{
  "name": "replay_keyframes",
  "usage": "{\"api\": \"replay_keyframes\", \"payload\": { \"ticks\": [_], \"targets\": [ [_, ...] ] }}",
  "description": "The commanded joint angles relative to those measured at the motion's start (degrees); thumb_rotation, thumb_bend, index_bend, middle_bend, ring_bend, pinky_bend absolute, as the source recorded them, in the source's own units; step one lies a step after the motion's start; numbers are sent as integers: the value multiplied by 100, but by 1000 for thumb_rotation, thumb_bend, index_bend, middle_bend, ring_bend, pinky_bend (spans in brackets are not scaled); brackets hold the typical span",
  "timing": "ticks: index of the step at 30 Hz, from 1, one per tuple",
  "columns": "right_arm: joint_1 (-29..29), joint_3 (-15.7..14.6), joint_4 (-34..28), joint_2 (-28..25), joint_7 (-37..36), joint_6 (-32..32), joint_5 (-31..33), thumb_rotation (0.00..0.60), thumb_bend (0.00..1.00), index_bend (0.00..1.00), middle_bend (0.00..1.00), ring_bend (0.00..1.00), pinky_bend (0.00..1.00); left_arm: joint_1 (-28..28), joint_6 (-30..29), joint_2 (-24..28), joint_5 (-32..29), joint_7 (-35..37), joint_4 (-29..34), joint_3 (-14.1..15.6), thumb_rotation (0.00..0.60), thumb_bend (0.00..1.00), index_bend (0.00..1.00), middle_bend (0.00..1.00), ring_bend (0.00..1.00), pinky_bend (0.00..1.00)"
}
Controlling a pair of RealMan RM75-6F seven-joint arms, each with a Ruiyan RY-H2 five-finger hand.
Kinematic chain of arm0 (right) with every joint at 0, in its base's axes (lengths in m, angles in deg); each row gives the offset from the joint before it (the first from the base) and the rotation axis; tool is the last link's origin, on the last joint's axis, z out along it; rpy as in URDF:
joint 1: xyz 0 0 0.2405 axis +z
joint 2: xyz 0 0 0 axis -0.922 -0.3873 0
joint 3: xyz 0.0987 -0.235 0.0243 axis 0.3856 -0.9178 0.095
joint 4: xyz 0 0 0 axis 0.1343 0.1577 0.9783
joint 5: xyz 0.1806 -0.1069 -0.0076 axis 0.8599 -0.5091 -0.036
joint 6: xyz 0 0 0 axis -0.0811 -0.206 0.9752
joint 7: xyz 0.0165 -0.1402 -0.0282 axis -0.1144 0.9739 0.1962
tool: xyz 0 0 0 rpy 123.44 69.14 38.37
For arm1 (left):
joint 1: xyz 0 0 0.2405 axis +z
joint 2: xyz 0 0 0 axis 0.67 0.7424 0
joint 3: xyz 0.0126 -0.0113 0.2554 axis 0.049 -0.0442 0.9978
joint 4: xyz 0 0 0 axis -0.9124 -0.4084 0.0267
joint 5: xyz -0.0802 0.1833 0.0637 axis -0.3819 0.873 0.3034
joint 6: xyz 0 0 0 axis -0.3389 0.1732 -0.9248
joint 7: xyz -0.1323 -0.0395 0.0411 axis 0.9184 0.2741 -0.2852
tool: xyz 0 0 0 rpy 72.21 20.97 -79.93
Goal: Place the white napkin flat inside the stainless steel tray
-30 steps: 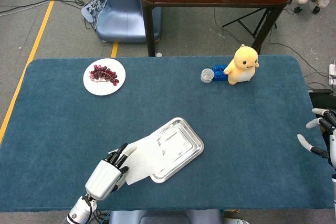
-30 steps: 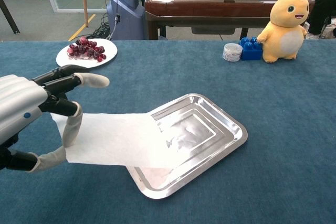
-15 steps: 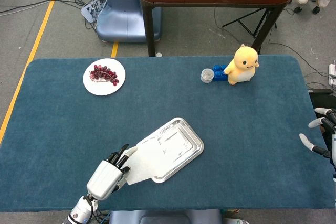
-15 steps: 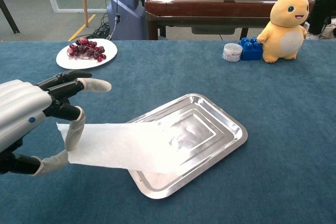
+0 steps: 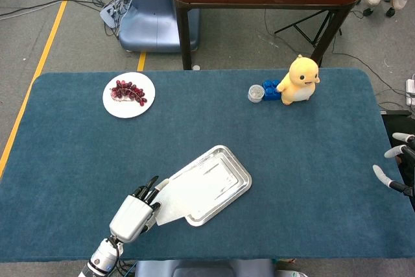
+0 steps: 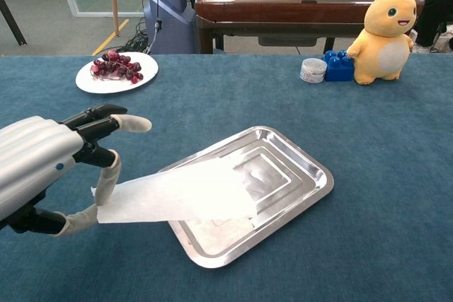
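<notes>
Left hand [image 6: 53,171] is pinching the near-left edge of the white napkin [image 6: 180,192] between thumb and a finger, other fingers fanning out above. Napkin, thin and limp, is stretching away from the hand to its right, sagging over the rim into the stainless steel tray [image 6: 297,175], a shiny stepped rectangle on the blue felt bench [image 6: 368,139]. Right hand [image 5: 397,168] is hanging spread at the bench's right edge, holding nothing.
</notes>
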Motion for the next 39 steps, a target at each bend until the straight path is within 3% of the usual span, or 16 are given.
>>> {"api": "replay_keyframes", "payload": {
  "ticks": [1,21,39],
  "targets": [
    [-10,3,-11,-12,-12,16,-9,600,189,520,299,185,103,-11,24,-20,-19,-23,-23,-14,600,657,637,138,52,311],
    [-98,25,-135,-120,-138,203,-106,600,189,520,299,185,103,-141,253,-151,-173,-184,-194,-104,600,657,628,138,52,311],
    [-177,69,-202,-220,-330,340,-127,600,189,520,299,185,103,-143,262,-210,-83,-310,-160,26,600,656,624,138,52,311]
  ]
}}
